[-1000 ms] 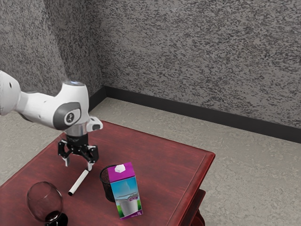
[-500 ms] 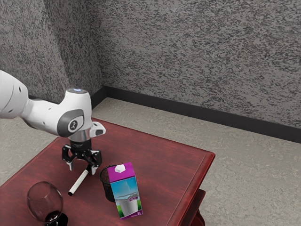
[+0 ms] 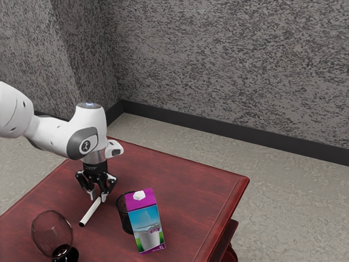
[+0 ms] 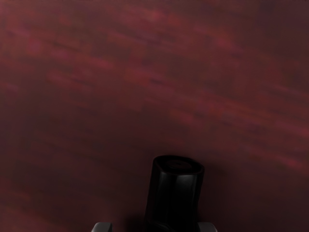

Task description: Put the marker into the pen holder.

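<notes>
Currently, the gripper point(image 3: 98, 197) is positioned low over the red table point(image 3: 191, 183), fingers apart, at one end of the marker point(image 3: 91, 211). The marker lies on the tabletop, outside the pen holder point(image 3: 124, 219); its white barrel extends obliquely from the gripper toward the exterior view's lower left. In the wrist view, the marker's black end point(image 4: 174, 198) is located between the fingertips, with a gap at one side. The pen holder is partly hidden behind the carton point(image 3: 145, 225). A clear glass point(image 3: 52, 234) is located near the exterior view's lower left corner.
</notes>
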`<state>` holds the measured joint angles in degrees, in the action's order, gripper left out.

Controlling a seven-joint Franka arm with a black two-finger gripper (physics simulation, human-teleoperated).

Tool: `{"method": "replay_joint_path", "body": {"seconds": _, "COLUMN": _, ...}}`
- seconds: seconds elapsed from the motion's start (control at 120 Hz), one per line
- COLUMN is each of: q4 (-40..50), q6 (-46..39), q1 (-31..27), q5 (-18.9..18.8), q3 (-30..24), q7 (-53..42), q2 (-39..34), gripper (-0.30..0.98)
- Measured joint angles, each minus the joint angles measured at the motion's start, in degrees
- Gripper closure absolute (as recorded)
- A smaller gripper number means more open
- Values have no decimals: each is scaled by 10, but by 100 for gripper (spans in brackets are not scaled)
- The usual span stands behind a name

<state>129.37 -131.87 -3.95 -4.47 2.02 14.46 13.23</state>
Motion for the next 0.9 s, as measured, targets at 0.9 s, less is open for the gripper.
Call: {"method": "replay_joint_path", "body": {"seconds": 0.9, "q4": -20, "q6": -24, "q1": 11, "q5": -141, "q3": -14, "q7": 43, "q2": -75, "gripper": 79}}
